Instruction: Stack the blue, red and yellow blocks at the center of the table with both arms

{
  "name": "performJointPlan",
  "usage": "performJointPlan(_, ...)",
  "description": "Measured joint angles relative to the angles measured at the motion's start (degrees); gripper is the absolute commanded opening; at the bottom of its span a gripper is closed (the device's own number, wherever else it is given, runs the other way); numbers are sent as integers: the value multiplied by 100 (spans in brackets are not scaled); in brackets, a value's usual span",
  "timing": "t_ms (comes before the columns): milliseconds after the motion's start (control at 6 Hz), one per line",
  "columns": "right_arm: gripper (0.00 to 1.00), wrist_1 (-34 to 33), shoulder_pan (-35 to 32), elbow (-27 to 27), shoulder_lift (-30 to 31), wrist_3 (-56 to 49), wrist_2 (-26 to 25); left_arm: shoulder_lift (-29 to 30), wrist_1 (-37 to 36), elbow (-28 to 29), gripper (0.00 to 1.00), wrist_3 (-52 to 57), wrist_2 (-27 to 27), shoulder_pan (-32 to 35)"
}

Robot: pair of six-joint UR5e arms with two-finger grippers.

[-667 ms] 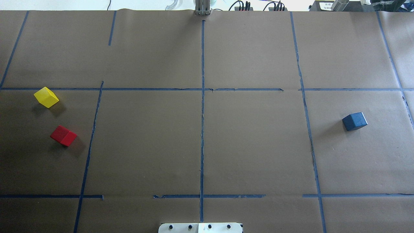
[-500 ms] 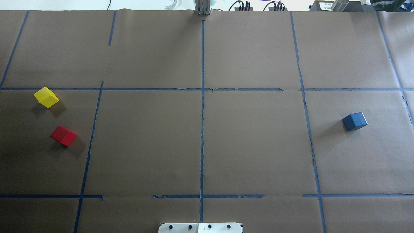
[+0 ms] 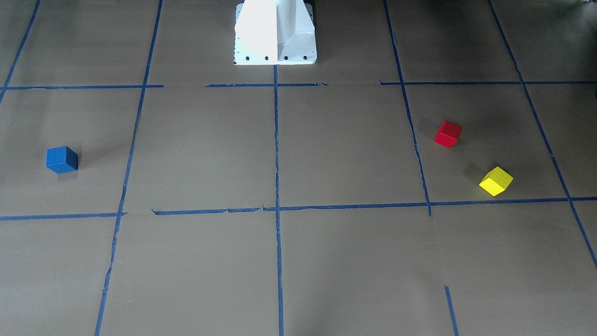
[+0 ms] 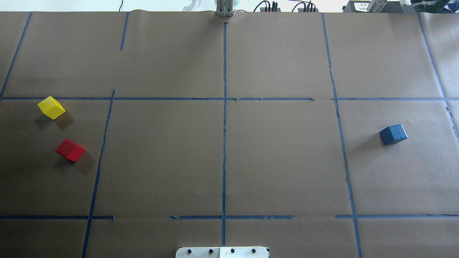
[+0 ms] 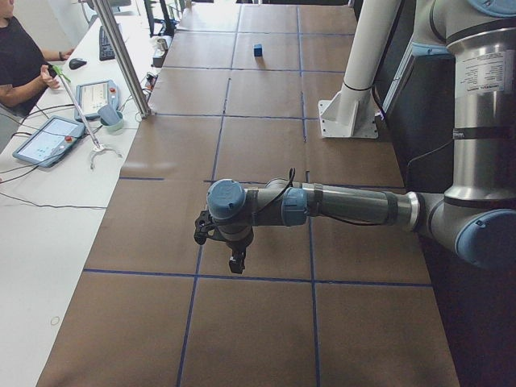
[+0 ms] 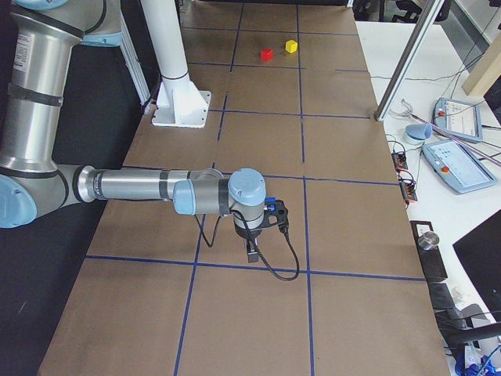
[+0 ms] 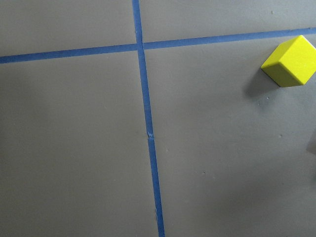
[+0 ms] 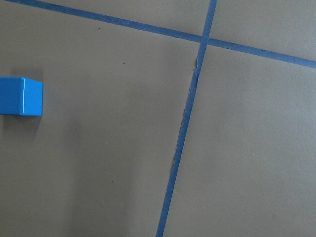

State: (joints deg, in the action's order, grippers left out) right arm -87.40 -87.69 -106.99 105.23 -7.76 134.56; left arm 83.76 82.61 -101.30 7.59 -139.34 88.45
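The blue block (image 4: 393, 134) sits on the table's right side. The red block (image 4: 70, 150) and yellow block (image 4: 51, 107) lie near each other on its left, all three apart on the brown paper (image 4: 161, 161) (none at the center crossing of the tape (image 4: 224, 143)). The left wrist view catches the yellow block in its upper right corner. The right wrist view has the blue block cut off at its left edge. The left gripper (image 5: 236, 262) and right gripper (image 6: 252, 252) point down over the paper. They show only in the side views, so I cannot tell how far either is open, but both hold nothing. Red and yellow cannot be made out in the left side view.
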Motion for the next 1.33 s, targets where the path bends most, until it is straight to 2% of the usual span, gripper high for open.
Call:
performJointPlan(833, 100, 12, 113, 14, 21, 61, 41, -11, 26, -14, 100, -6, -64, -4)
performJointPlan(1000, 100, 143, 348, 15, 3, 90, 50, -9, 30, -13, 100, -1, -66, -4)
performJointPlan(1167, 100, 541, 733, 32, -46, 355, 51, -11, 42, -9, 100, 6, -64, -4)
performJointPlan(1333, 100, 1029, 1290, 64, -215, 1093, 20, -15, 58, -8, 100, 11, -60, -4)
